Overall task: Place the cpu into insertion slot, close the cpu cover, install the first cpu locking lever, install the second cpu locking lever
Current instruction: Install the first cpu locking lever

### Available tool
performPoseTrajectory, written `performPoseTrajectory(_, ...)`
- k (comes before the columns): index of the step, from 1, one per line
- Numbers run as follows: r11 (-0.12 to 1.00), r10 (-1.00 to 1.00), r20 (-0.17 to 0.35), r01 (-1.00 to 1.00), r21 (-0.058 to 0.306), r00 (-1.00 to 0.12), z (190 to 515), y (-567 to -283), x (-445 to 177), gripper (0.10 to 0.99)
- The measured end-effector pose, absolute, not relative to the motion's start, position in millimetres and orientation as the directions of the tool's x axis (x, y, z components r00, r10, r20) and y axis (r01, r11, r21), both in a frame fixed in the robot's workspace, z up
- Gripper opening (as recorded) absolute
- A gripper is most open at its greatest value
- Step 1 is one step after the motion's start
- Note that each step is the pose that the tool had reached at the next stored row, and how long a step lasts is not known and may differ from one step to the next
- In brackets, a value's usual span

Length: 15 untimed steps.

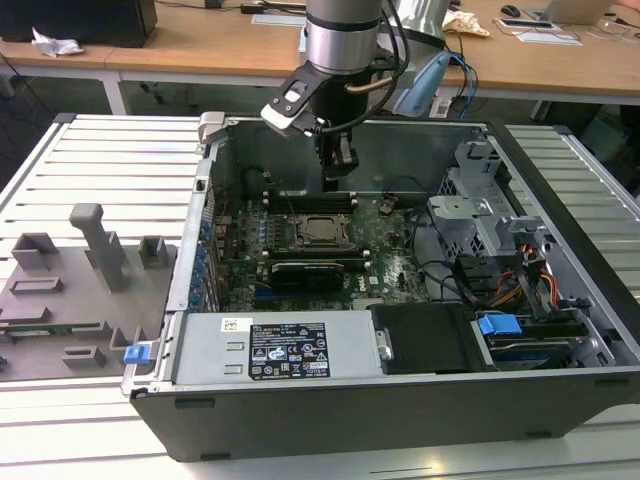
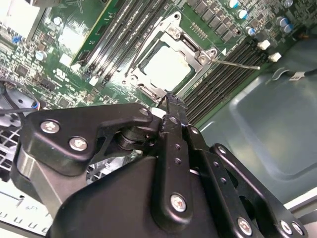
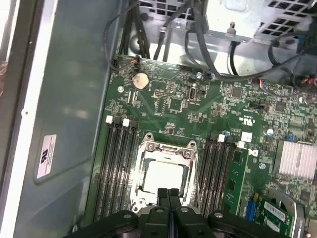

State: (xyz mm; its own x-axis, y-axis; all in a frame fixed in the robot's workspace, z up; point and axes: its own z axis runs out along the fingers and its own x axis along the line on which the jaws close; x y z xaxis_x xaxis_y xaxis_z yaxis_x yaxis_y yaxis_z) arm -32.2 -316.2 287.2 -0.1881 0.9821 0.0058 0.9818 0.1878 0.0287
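Note:
The cpu (image 1: 322, 230) lies flat in the socket on the green motherboard (image 1: 390, 250), its pale metal top showing in both wrist views (image 2: 166, 67) (image 3: 161, 176). The cpu cover (image 2: 173, 30) (image 3: 166, 147), a grey metal frame, lies down around it. A thin metal locking lever (image 2: 237, 64) sticks out sideways from one socket corner. My gripper (image 1: 335, 172) hangs just above the board at the socket's far side, fingers pressed together with nothing between them (image 2: 171, 103) (image 3: 168, 192).
The open computer case (image 1: 300, 410) surrounds the board, with its power supply (image 1: 280, 350) at the front and a drive cage with cables (image 1: 500, 250) on the exterior view's right. Memory slots (image 3: 116, 163) flank the socket. A grey fixture tray (image 1: 80, 290) sits on the exterior view's left.

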Motion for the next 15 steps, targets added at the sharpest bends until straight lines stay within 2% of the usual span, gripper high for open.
performPoseTrajectory(15,0.372,0.928,0.006,0.928,0.029,-0.372,287.2,-316.2,-32.2,0.106)
